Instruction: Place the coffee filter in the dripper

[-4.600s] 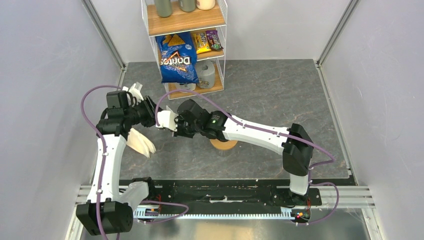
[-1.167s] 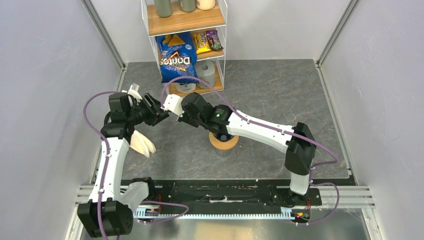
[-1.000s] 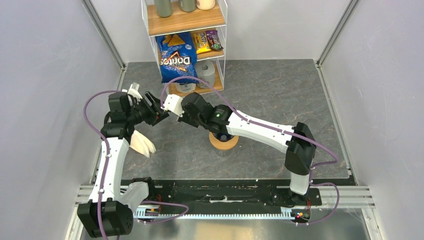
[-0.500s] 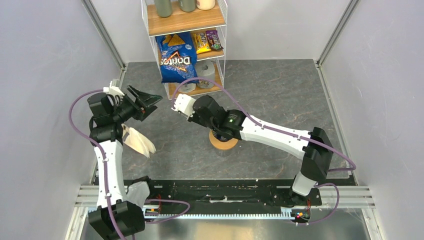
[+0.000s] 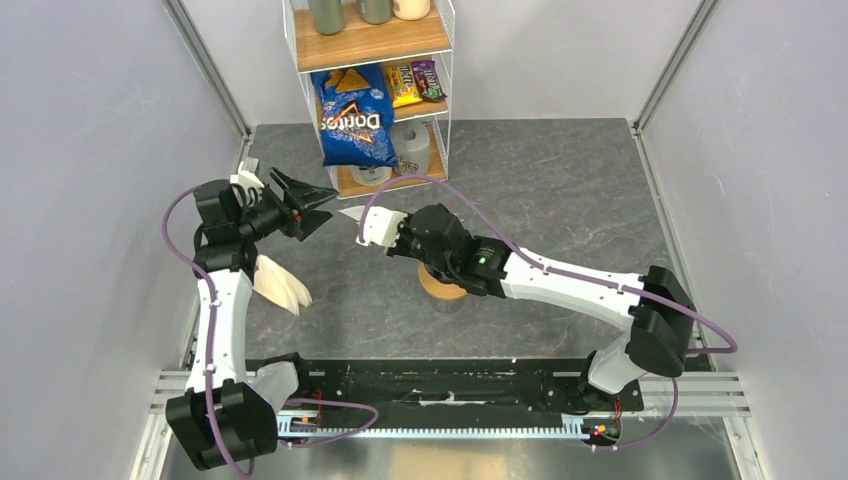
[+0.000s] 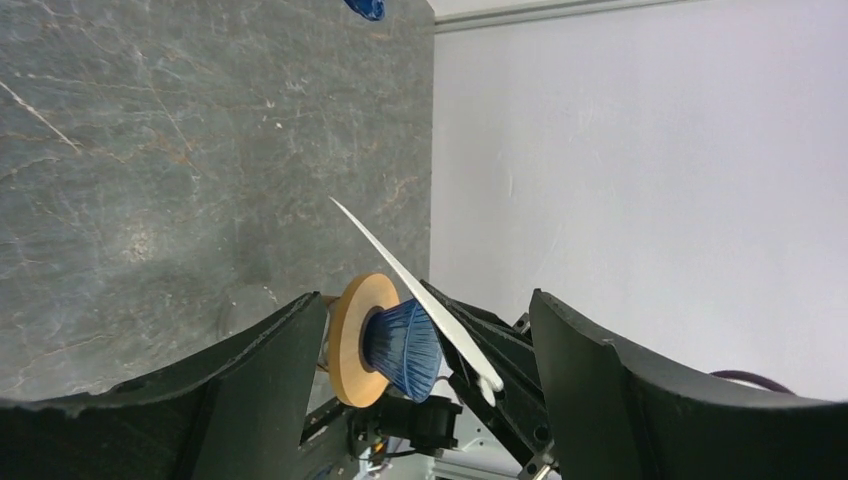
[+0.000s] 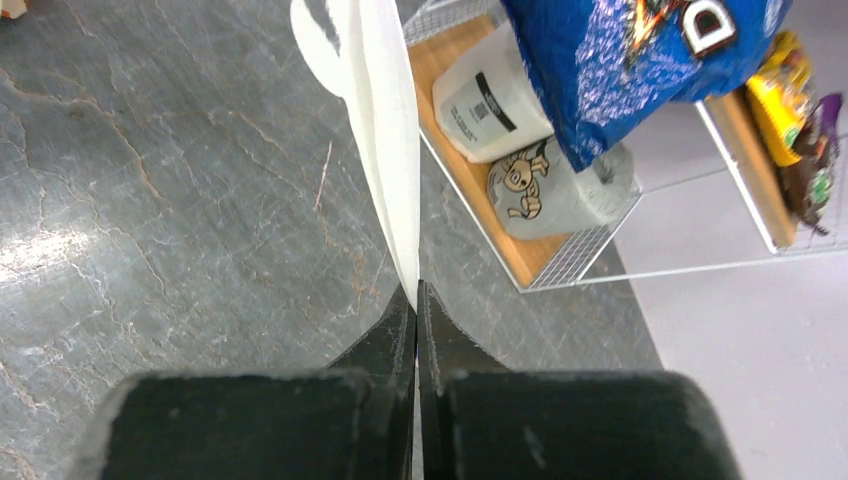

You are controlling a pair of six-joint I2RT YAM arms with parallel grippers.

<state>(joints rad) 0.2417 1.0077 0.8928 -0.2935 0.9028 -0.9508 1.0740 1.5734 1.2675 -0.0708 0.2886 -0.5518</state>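
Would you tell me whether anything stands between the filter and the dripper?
No separate thing does. The right claw pinches the filter off to one side of the dripper; only the right arm itself hangs over the dripper.

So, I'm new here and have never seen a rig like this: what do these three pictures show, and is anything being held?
These are two robot arms at the near edge of a grey table, each ending in a two-finger gripper. The wide picture looks down from above and behind them. The other two come from a camera on each wrist, so the dark shapes at the bottom are that arm's own fingers. The right gripper is pinched shut on a thin white coffee filter, held off the table. The left gripper is open and holds nothing. On the table are a blue dripper set in a wooden ring, a bundle of cream filters, and at the back a wire shelf with a snack bag.
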